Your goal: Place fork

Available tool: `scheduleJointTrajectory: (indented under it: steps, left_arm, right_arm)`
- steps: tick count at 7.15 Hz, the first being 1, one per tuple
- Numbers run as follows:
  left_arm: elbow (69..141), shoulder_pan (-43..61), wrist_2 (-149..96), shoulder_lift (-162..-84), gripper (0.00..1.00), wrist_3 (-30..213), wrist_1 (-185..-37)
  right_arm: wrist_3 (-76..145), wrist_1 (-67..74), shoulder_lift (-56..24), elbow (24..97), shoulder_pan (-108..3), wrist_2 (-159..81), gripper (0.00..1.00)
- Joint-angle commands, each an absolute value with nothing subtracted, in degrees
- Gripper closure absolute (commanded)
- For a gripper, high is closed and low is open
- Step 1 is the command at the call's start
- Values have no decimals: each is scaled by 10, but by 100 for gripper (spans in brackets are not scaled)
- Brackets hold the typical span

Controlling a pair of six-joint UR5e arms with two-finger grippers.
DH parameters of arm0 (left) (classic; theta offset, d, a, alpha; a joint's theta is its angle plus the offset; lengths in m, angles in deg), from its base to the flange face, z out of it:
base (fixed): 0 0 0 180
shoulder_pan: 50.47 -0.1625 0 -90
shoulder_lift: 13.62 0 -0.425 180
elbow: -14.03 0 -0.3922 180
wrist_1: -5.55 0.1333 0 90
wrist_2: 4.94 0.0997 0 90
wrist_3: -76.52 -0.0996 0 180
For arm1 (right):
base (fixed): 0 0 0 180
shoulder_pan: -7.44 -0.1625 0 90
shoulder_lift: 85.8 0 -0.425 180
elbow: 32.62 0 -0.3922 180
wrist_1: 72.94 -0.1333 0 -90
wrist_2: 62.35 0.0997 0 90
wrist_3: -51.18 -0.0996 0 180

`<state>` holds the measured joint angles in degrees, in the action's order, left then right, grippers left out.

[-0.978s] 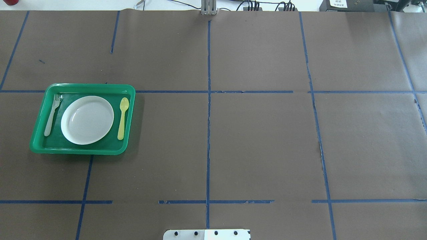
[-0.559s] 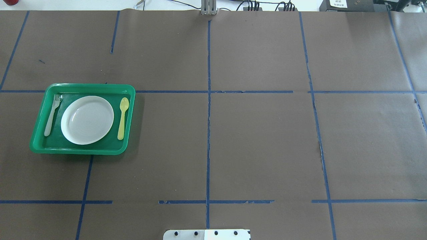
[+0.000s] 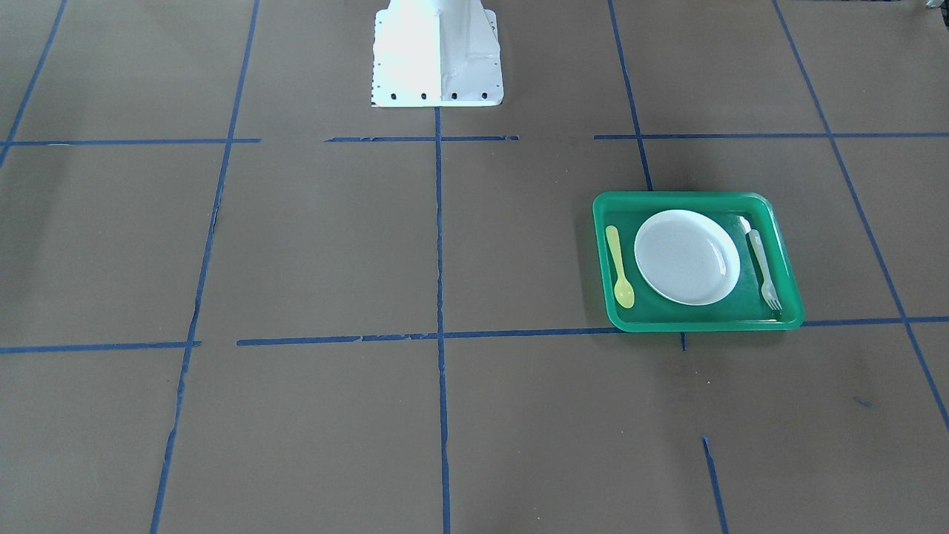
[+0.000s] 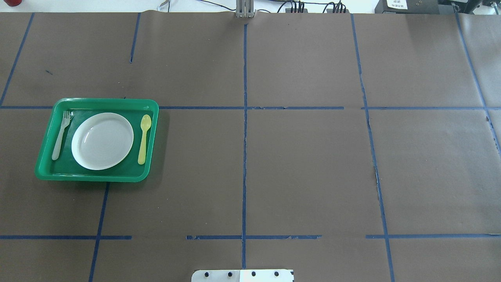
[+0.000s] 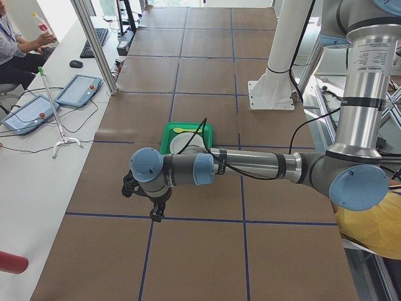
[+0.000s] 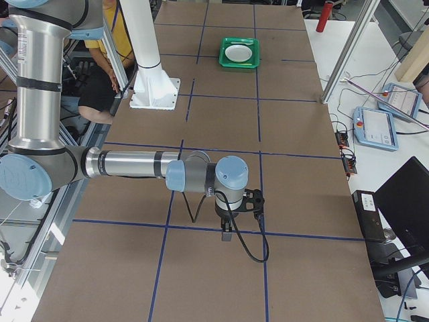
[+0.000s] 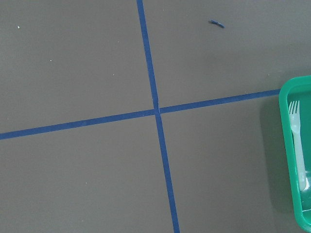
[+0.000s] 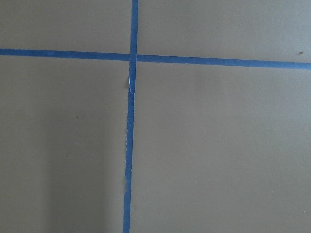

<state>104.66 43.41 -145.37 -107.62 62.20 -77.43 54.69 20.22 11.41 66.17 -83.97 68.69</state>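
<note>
Fork [image 4: 61, 135]: slim, pale whitish, translucent plastic, short tines. Lies flat on floor of green tray [image 4: 98, 101], just inside tray's wall on robot's left, roughly parallel to that wall. Tines toward tray's far rim, handle end toward rim nearest robot.

Front-facing view: fork [image 3: 761, 263] along tray's view-right wall, tines by rim closest to camera.

Left wrist view: fork [image 7: 297, 145] just inside tray rim, whole fork in frame, from tines to handle end.

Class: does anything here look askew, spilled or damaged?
The setting is tidy: pale translucent plastic fork and yellow-green plastic spoon flank the round white plate in the green plastic tray. Only the blue tape grid looks frayed, with gaps.
</note>
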Motion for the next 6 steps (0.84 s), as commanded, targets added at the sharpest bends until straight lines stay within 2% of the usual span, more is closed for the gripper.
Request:
scheduleJointTrajectory:
  steps: [1,6]
  left_arm:
    - [1051,434,-1453,-1074,0,622,-773]
    - [1053,434,-1452,-1080,0,622,-773]
  right_arm:
    - [547,202,114,662,-840,687,0]
    - [547,202,114,662,-840,687,0]
